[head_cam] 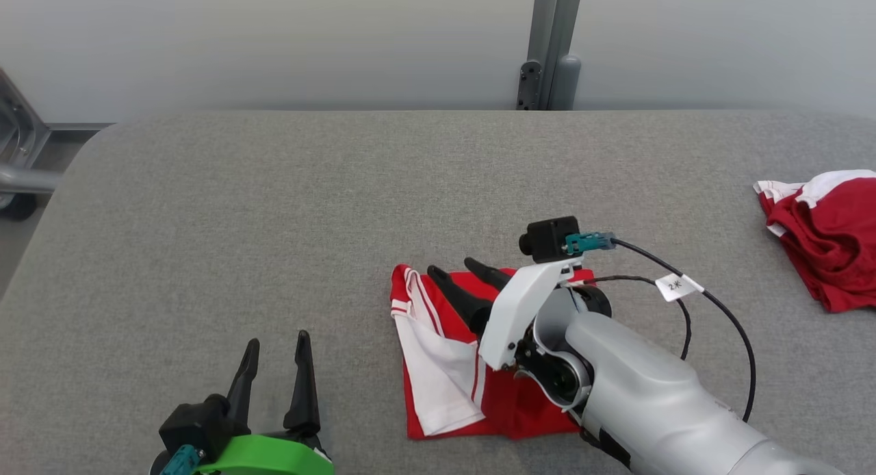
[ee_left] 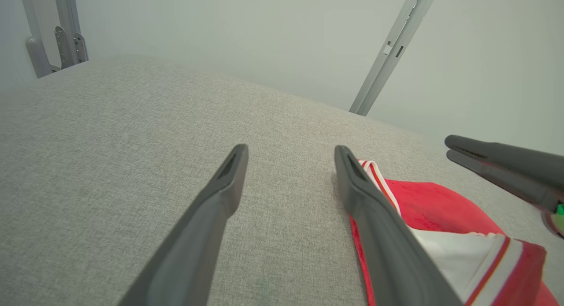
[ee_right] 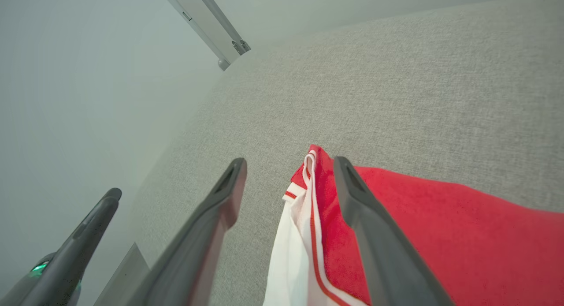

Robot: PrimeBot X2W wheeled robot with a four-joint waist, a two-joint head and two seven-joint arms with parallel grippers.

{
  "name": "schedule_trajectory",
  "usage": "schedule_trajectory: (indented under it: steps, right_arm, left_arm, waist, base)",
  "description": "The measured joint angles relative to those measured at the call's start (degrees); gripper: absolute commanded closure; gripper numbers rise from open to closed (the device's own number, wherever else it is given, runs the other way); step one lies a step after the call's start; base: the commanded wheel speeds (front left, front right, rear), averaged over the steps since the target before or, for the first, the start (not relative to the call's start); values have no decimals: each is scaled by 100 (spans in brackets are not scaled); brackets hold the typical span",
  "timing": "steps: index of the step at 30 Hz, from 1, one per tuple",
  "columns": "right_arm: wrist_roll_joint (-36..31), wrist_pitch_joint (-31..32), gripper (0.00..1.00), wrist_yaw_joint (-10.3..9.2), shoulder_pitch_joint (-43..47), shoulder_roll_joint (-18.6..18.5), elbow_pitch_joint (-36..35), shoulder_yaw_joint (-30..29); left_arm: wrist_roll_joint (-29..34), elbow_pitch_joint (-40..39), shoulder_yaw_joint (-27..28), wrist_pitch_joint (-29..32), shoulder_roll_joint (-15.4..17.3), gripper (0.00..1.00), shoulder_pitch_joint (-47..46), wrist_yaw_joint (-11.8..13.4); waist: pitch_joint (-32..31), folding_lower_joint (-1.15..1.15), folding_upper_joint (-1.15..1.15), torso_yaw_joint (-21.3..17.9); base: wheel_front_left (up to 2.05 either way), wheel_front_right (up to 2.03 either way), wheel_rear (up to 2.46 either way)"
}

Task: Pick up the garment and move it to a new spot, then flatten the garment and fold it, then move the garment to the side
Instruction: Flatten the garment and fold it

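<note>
Right hand (head_cam: 452,265), spread and released, straddles the far-left corner of the folded red-and-white garment (head_cam: 445,372); left hand (head_cam: 278,338), likewise empty and spread, sits farther left.

Bare robotics lab or test room. A wide table (head_cam: 274,222) covered in grey fabric stands against a plain pale wall (head_cam: 274,44). A metal post (head_cam: 551,44) rises behind it, a wheeled metal frame (head_cam: 17,160) stands at left, and a robot arm (head_cam: 650,393) carries a cable (head_cam: 638,255) with a paper tag (head_cam: 677,285).
</note>
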Motion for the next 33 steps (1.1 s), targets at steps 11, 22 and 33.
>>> schedule_trajectory:
  steps: [11,22,33]
  right_arm:
    - [-477,-1025,0,0,-70,-143,410,-267]
    - [-1053,-1357,0,0,358,-448,131,-783]
    - [-2373,-1386,80,0,1045,-325,-499,-1605]
  left_arm:
    - [93,-118,14,0,19,0,12,-2]
    - [119,-214,7,0,79,0,41,46]
    - [120,-313,-51,36,114,0,38,81]
  waist:
    - [45,0,0,-336]
    - [44,0,0,-533]
    - [99,0,0,-463]
  base:
    - [0,0,0]
    - [0,0,0]
    - [0,0,0]
